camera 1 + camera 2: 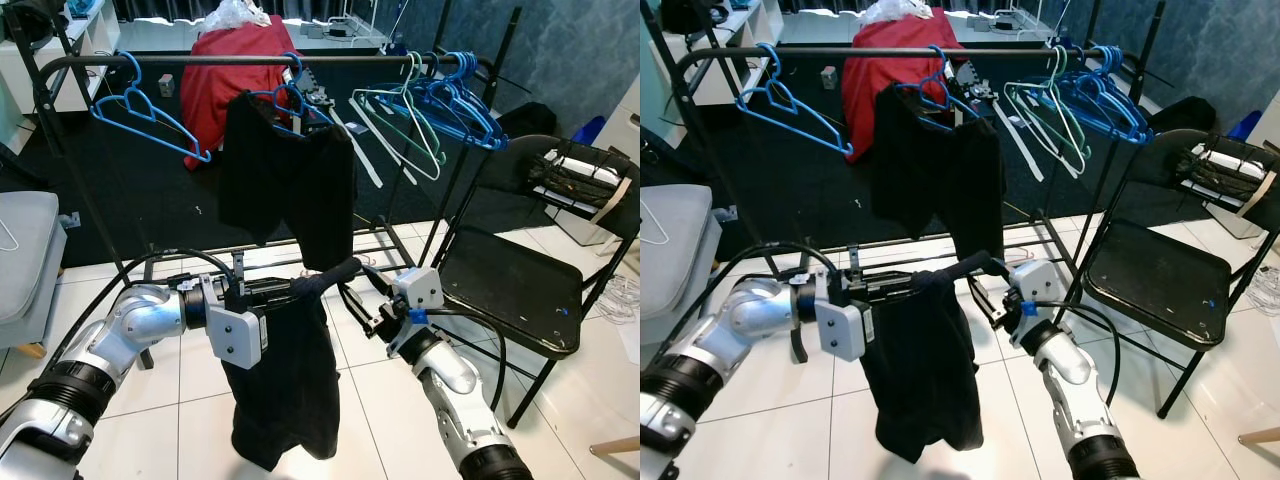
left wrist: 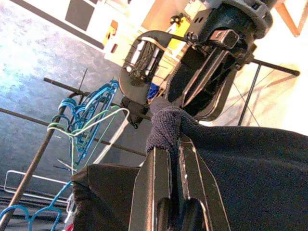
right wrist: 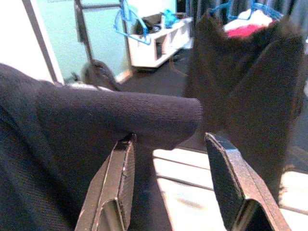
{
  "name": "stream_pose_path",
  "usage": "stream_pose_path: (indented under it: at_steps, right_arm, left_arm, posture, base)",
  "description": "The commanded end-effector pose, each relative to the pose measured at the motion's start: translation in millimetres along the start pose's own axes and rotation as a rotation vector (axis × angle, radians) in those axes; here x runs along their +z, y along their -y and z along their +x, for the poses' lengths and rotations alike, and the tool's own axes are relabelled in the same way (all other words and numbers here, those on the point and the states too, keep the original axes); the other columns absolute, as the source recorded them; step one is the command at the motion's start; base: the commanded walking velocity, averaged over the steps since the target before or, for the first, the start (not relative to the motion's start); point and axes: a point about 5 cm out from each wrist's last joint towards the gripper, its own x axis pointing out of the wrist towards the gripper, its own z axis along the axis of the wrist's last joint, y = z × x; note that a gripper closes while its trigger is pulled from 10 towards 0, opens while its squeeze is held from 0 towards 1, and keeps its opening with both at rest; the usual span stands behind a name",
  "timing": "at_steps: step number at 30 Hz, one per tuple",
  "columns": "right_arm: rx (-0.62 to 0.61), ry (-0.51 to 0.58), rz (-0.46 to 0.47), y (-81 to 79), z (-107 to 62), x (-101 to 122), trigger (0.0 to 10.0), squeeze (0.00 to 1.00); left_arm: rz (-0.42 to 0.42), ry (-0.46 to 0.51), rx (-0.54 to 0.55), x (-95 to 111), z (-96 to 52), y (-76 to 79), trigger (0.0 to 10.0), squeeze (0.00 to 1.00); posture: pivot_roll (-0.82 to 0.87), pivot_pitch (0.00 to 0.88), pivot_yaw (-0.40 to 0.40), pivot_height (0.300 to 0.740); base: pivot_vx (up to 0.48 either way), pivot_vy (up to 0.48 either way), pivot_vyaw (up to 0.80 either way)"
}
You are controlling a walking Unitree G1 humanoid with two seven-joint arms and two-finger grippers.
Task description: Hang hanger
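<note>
**Black garment held below the rack**

Soft, dark knit garment (image 1: 285, 385) pinched at its rolled top edge by the left gripper (image 2: 174, 154) — hanging limp over glossy white tiles. Right gripper (image 3: 168, 144) spread wide just beside that edge. Behind: metal rail (image 1: 250, 60), blue plastic hangers (image 1: 455, 100), folding chair (image 1: 520, 290). Hanger inside the cloth hidden.
</note>
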Motion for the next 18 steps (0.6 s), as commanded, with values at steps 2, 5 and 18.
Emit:
stream_pose_path:
  at_steps: [2,5,18]
  right_arm:
    - [0.061,-0.01,0.205,-8.1,-2.4,1,10.0,0.0]
    - [0.061,-0.01,0.205,-8.1,-2.4,1,10.0,0.0]
    - [0.007,-0.026,0.344,44.0,-24.2,27,10.0,0.0]
  left_arm:
    - [0.023,0.034,-0.015,4,3.7,-1.7,10.0,0.04]
    - [0.023,0.034,-0.015,4,3.7,-1.7,10.0,0.04]
    - [-0.001,0.022,-0.121,3,-5.5,19.3,10.0,0.04]
  posture:
    - [-0.1,0.074,-0.042,0.74]
    - [-0.1,0.074,-0.042,0.74]
    - [-0.11,0.087,-0.04,0.74]
  base:
    - [0.0,0.0,0.0]
    - [0.0,0.0,0.0]
    - [0.0,0.0,0.0]
